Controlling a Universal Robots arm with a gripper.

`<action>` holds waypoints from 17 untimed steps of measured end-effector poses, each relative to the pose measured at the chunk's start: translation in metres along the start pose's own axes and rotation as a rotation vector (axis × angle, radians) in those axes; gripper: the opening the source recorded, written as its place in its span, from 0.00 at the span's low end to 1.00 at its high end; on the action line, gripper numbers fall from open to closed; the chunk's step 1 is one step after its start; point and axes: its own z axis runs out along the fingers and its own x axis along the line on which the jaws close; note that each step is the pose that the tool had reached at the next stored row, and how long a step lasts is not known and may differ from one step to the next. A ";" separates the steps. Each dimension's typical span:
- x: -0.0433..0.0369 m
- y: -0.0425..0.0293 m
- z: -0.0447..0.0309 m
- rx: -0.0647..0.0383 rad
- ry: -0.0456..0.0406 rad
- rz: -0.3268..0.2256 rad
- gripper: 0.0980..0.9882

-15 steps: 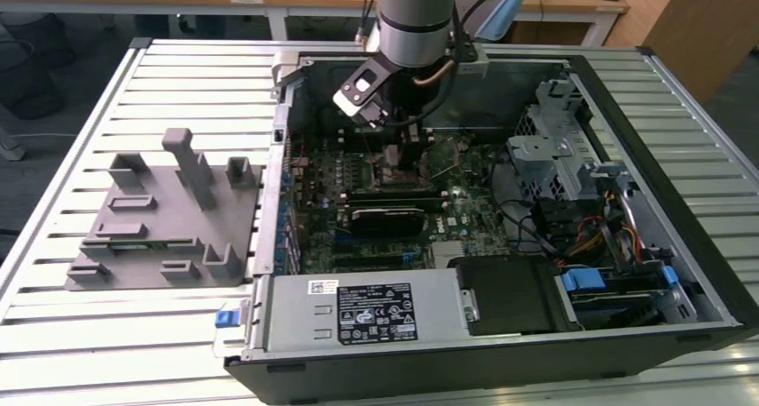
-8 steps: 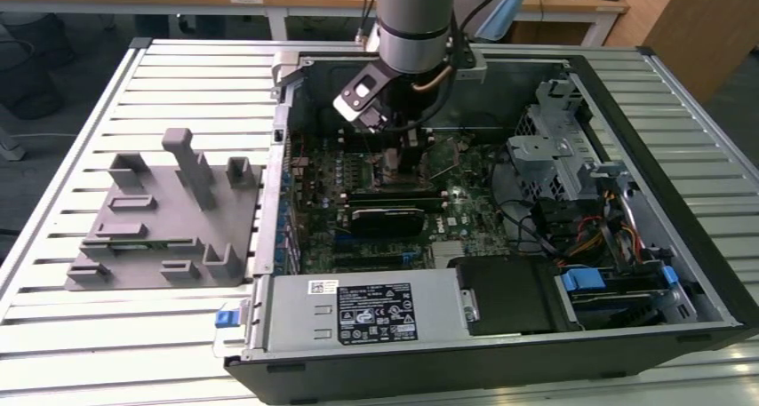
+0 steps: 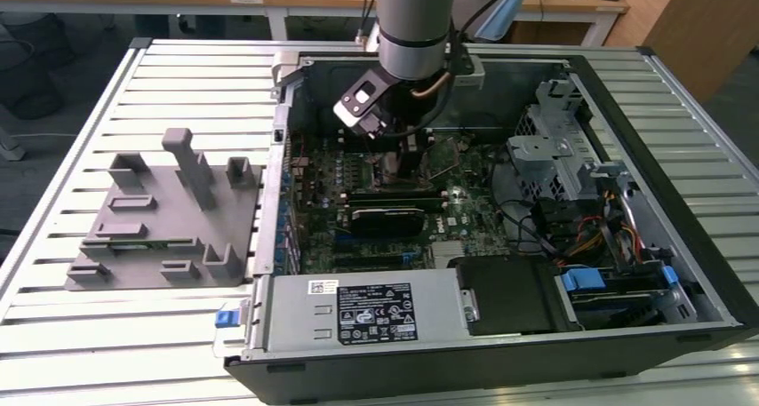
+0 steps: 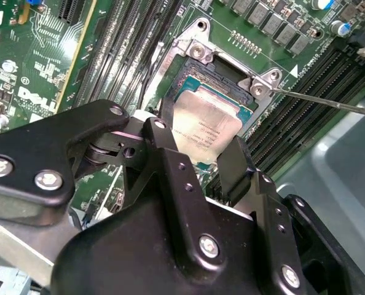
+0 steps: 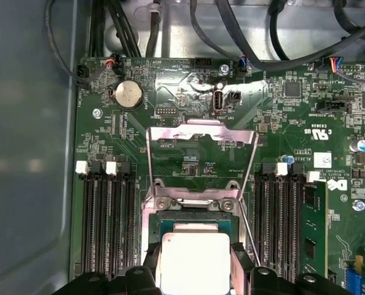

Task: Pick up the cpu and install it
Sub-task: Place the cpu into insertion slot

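The gripper [image 4: 198,146] hangs inside the open computer case [image 3: 499,335], its two fingers [image 4: 164,144] drawn narrow against opposite edges of the cpu [image 4: 208,120], which appears clamped between them. The cpu lies flat, silvery face up, directly between the fingertips and squarely over the open socket [image 5: 192,203], whose load plate [image 5: 201,132] is hinged back. Whether the chip is seated or just above cannot be told. The grey tray [image 3: 155,219] sits well apart, at the exterior view's left.
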 end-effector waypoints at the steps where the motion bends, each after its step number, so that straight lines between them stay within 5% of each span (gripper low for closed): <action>1: 0.0000 -0.0001 0.0011 0.000 0.0000 0.000 0.49; 17: -0.0002 -0.0004 0.0107 0.000 0.0000 -0.001 0.49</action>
